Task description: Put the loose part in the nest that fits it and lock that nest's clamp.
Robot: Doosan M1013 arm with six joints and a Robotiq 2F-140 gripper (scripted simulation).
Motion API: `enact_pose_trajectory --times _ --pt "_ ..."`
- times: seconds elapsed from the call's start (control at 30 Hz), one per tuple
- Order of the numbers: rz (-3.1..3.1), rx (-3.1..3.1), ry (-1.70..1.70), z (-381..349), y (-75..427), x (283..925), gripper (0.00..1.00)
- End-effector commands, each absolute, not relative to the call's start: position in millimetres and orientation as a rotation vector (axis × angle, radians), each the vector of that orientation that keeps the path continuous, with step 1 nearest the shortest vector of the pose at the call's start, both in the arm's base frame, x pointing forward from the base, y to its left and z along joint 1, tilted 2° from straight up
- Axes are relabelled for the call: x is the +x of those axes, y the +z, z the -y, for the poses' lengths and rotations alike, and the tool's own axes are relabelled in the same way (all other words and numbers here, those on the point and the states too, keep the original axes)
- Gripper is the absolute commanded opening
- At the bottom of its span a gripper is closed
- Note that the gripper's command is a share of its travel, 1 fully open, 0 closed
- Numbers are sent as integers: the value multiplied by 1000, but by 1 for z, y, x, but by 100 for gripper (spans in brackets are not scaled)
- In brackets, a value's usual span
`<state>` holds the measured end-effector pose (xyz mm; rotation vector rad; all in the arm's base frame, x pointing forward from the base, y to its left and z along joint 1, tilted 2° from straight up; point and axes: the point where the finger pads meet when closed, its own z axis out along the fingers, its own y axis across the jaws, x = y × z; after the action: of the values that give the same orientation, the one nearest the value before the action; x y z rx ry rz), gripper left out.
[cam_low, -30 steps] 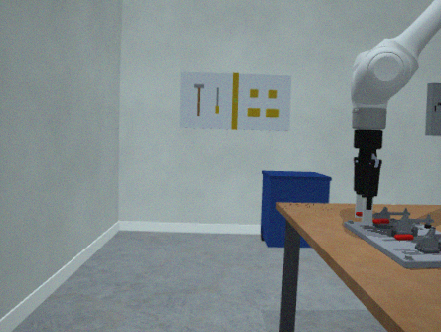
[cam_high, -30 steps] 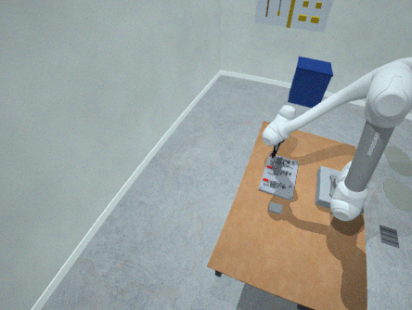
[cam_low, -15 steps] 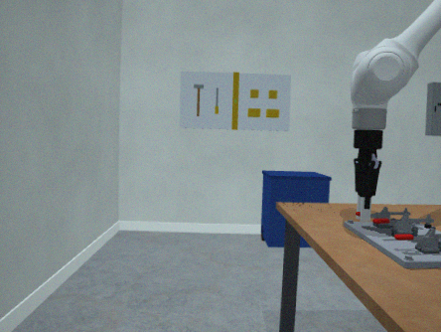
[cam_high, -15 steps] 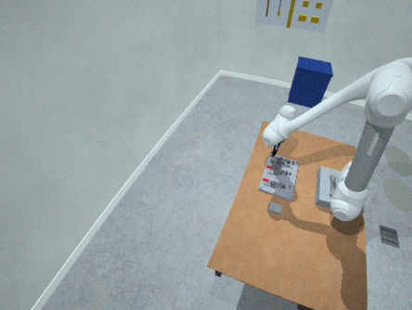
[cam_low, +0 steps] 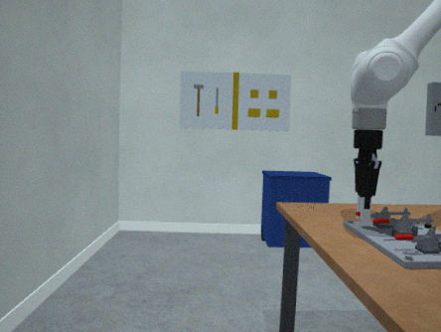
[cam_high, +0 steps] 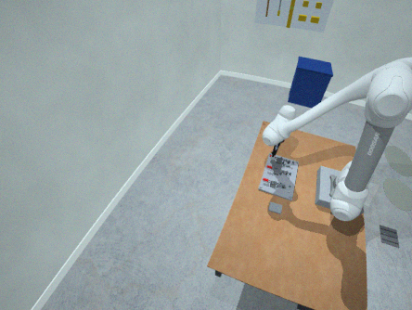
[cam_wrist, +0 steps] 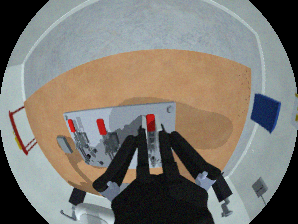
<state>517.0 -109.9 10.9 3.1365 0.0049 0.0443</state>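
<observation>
The grey fixture plate [cam_high: 278, 177] lies on the wooden table and carries three nests with red-handled clamps; it also shows in the side view [cam_low: 397, 236] and in the wrist view [cam_wrist: 123, 136]. The loose grey part [cam_high: 276, 208] lies flat on the table just in front of the fixture, apart from it. My gripper [cam_high: 275, 152] [cam_low: 365, 211] points straight down over the fixture's far end. In the wrist view its fingers stand apart, on either side of the far clamp's red handle [cam_wrist: 150, 121]. That handle shows between the fingers.
The robot's grey base block [cam_high: 325, 186] stands on the table to the right of the fixture. A blue bin [cam_high: 310, 82] stands on the floor beyond the table's far edge. A tool poster [cam_low: 234, 100] hangs on the back wall.
</observation>
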Motion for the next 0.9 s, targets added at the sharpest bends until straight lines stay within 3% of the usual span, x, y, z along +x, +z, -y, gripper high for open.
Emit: enact_pose_trajectory --times 0.0,0.87 --pt "-5 3137 44 110 11 517 10" --pt "-5 3137 44 110 14 516 10"
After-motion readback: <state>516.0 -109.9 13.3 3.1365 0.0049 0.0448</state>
